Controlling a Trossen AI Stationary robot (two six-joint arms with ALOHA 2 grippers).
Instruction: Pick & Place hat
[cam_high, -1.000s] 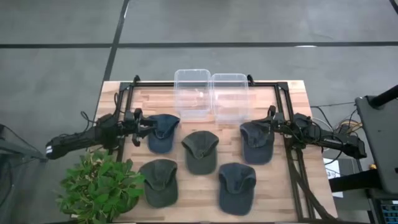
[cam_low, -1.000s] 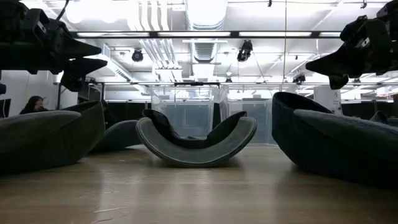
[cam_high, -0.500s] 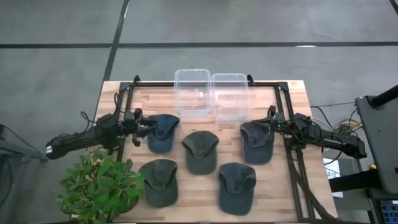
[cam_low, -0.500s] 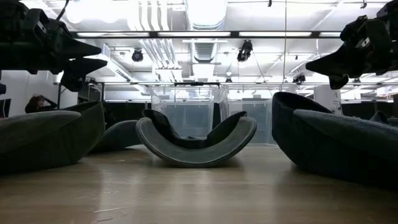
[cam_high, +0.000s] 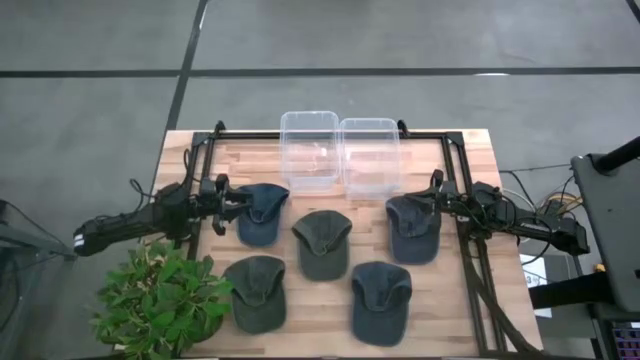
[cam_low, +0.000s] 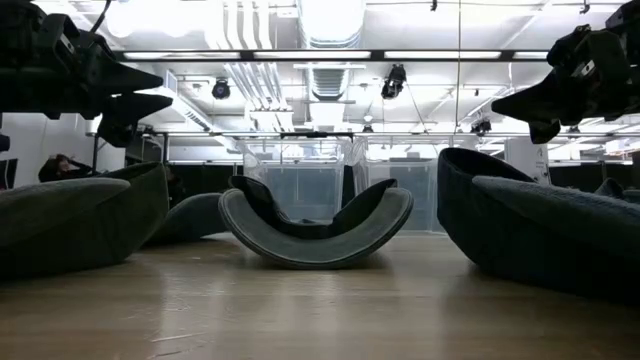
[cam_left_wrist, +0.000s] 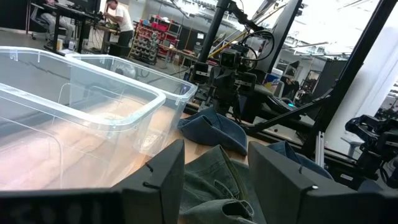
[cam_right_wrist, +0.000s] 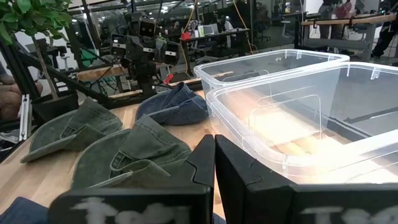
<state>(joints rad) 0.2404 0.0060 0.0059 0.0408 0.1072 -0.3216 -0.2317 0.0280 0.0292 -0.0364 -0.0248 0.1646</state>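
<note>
High view
table (cam_high: 470, 150): wood top, five caps in two loose rows, two clear bins at the far edge.
left gripper (cam_high: 232, 200): arm lies low from the left side, tip right at the edge of the blue cap (cam_high: 262, 212); fingers apart, gripping nothing.
right gripper (cam_high: 428, 197): arm lies low from the right side, tip over the edge of the right blue cap (cam_high: 413, 229); finger gap too small to read here.
other caps: green cap (cam_high: 322, 243) between the two tips, left front cap (cam_high: 257, 291) and right front cap (cam_high: 380, 301) nearer the front edge, away from both tips.
bins: left bin (cam_high: 308, 149) and right bin (cam_high: 369, 156) touching side by side, beyond both tips.
plant (cam_high: 160, 300): front left corner, just beside the left front cap.

Low view
grippers: both hang above the tabletop at the upper corners, clear of the caps; which arm is which cannot be told from this view alone.
middle cap (cam_low: 315, 233): on the wood, upturned, between the two tips and farther back.

Left wrist view
fingers (cam_left_wrist: 163, 180): well apart, nothing between them but green cap cloth lying below.
blue cap: just ahead of the fingertips, bins to one side.

Right wrist view
fingers (cam_right_wrist: 200, 167): pressed together, nothing pinched.
green cap: just ahead of the tips; blue cap beyond it, bins beside.
</note>
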